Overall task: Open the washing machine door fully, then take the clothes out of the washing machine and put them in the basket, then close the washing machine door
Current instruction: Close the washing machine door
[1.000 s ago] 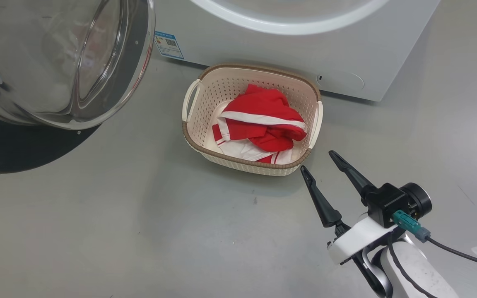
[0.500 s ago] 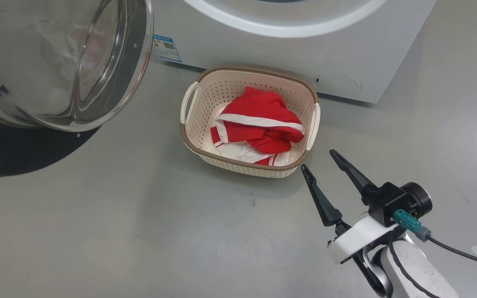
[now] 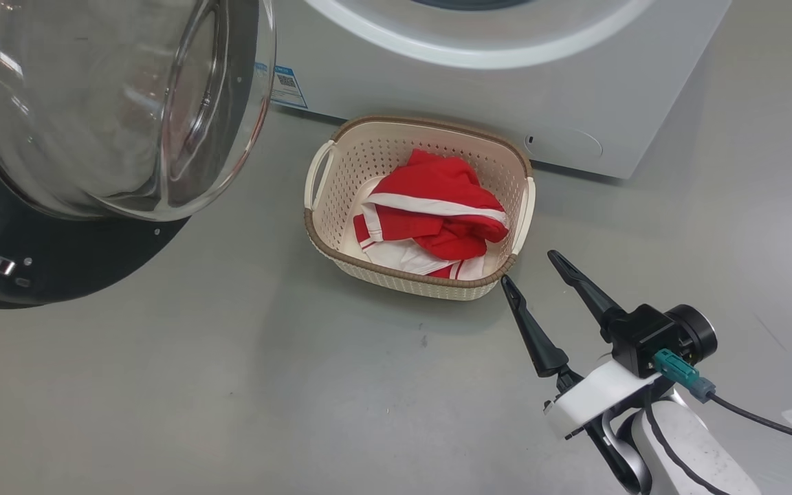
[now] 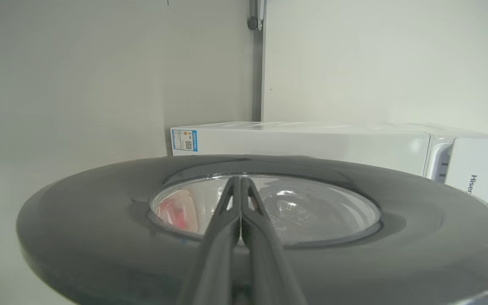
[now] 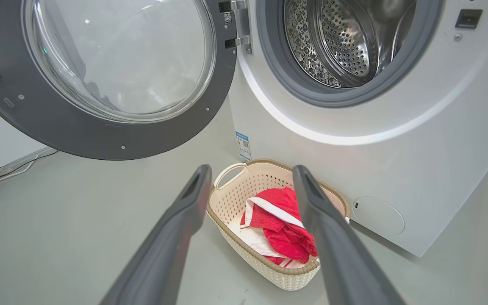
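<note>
While the washing machine door hangs swung open at ten o'clock of the head view, the left gripper lies along its black outer face in the left wrist view. Its fingers are pressed together on nothing, tips over the glass; I cannot tell whether they touch it. At centre the basket sits before the washing machine, the clothes heaped inside. At four o'clock the right arm reaches toward eleven, the right gripper spread wide and empty, one fingertip just beside the basket's near corner.
</note>
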Tool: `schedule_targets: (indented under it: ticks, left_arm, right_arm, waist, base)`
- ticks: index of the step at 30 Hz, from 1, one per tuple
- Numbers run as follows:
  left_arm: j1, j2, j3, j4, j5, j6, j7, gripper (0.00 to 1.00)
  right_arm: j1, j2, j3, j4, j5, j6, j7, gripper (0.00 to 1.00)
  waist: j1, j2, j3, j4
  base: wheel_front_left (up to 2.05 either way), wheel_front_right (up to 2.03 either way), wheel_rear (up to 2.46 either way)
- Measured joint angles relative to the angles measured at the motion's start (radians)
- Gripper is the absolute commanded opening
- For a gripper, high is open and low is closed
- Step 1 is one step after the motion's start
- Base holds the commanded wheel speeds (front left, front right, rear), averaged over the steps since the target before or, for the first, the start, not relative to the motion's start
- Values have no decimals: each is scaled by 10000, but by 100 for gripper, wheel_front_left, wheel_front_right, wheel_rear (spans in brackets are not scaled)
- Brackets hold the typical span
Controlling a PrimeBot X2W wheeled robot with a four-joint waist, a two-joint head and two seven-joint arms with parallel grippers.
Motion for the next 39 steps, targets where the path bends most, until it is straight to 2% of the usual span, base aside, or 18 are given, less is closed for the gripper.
schedule_targets:
  ticks: [5, 18, 30, 39]
  left_arm:
    - [135, -435, -339, -17, -65, -378, 669, 0]
    - [668, -1235, -368, -288, -719, -1097, 1942, 0]
    - [1343, -2080, -349, -895, -1413, -1601, 3122, 0]
    - [1832, -2932, -407, -1517, -1964, -1676, 3910, 0]
  right_arm:
    - [0, 8, -13, 61, 4, -2, -2, 100]
    - [6, 59, -54, 211, 81, -6, -94, 100]
    - [24, 132, -23, 259, 107, -6, -104, 100]
    - [81, 161, 6, 318, 167, -13, -105, 100]
  waist:
    - [0, 0, -89, 35]
    - [0, 0, -367, 153]
    - [0, 0, -618, 236]
    - [0, 0, -766, 233]
  base:
    - [0, 0, 0]
    - [0, 0, 0]
    - [0, 0, 0]
    - [0, 0, 0]
